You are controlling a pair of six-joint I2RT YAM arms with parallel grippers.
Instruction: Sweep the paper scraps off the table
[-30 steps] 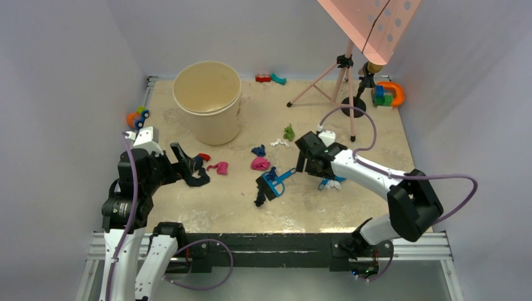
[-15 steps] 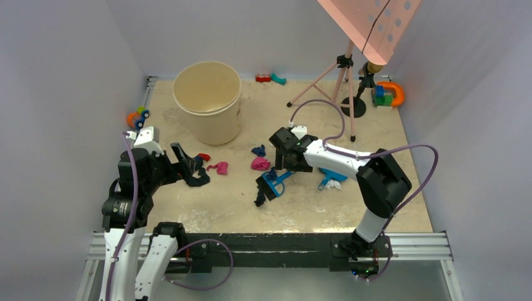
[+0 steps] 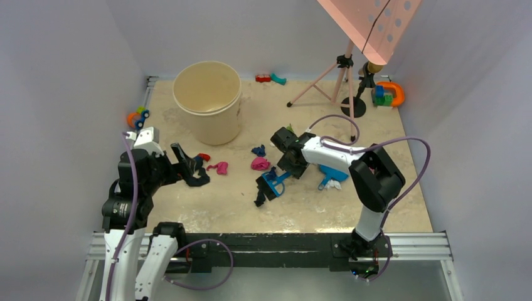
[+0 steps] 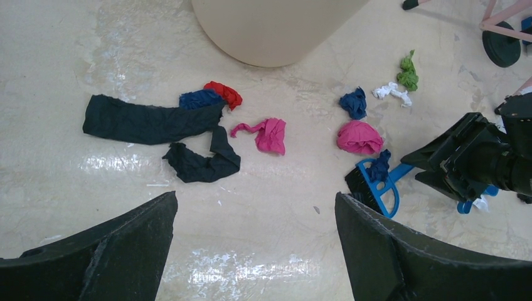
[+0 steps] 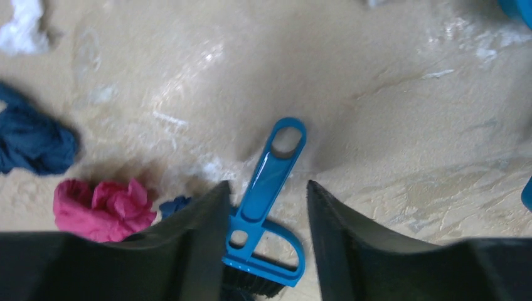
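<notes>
**Poised over the brush:** My right tool (image 5: 265,191) hangs with jaws apart on either side of the handle of the blue hand brush (image 5: 276,157), which lies flat on the desk (image 5: 389,81); nothing is gripped yet. My left tool (image 4: 255,199) is spread wide and empty above the near-left part of the desk, just short of two long black strips (image 4: 147,122).

The paper scraps (image 3: 259,164) are all on the desk. A pink wad (image 4: 359,137) and a dark blue wad (image 4: 354,102) lie just beyond the brush head, with a magenta wad (image 4: 270,135) toward the middle. A green wad (image 4: 408,74) and a white scrap (image 4: 390,92) lie farther back. A red wad (image 4: 223,93) and a blue wad (image 4: 199,98) sit near the foot of the beige bucket (image 3: 208,100). A small dark blue scrap (image 4: 379,166) rests against the brush head itself.

As I judge it, the pinch is the risky part. The handle is slim and lies slantwise between my jaws, so an off-centre close could spin the brush or skate it into the pink wad and scatter the near scraps. A grip too close to the loop end might leave the bristles sagging during a stroke. The blue dustpan (image 3: 329,174) sits partly under my right forearm, and a careless elbow swing might shove it. The black strips look limp and may drag or fold under the bristles rather than roll.
</notes>
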